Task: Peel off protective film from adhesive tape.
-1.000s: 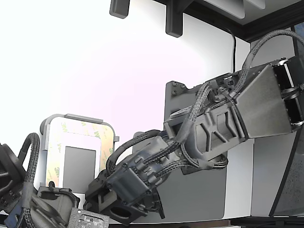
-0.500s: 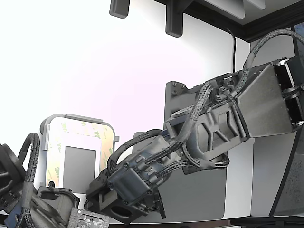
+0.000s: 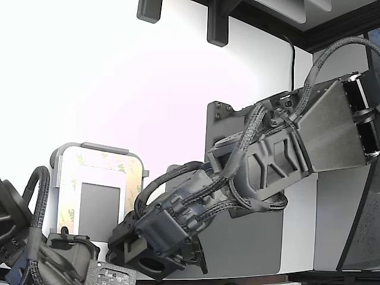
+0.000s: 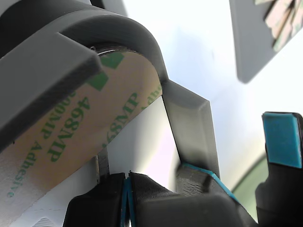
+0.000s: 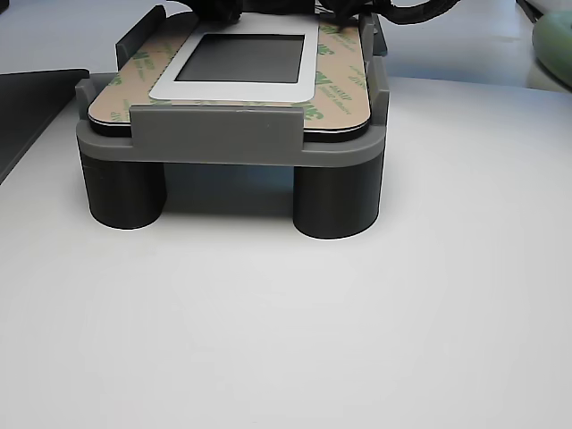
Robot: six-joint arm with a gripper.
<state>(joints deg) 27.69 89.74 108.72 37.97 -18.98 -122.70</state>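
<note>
The grey fixture [image 5: 231,134] is serving as the landmark: the adhesive tape [image 5: 344,89] is lying on top of it, framing a dark square bordered in white, and the protective film [image 4: 75,127] is covering the tape. In the exterior view the arm [image 3: 261,160] is reaching toward the fixture's near corner and hiding the gripper. The wrist view alone is showing the gripper [image 4: 128,189] with jaws pressed together at the film's edge, beside a blue pad [image 4: 282,139]. The other view is showing the fixture's two legs.
</note>
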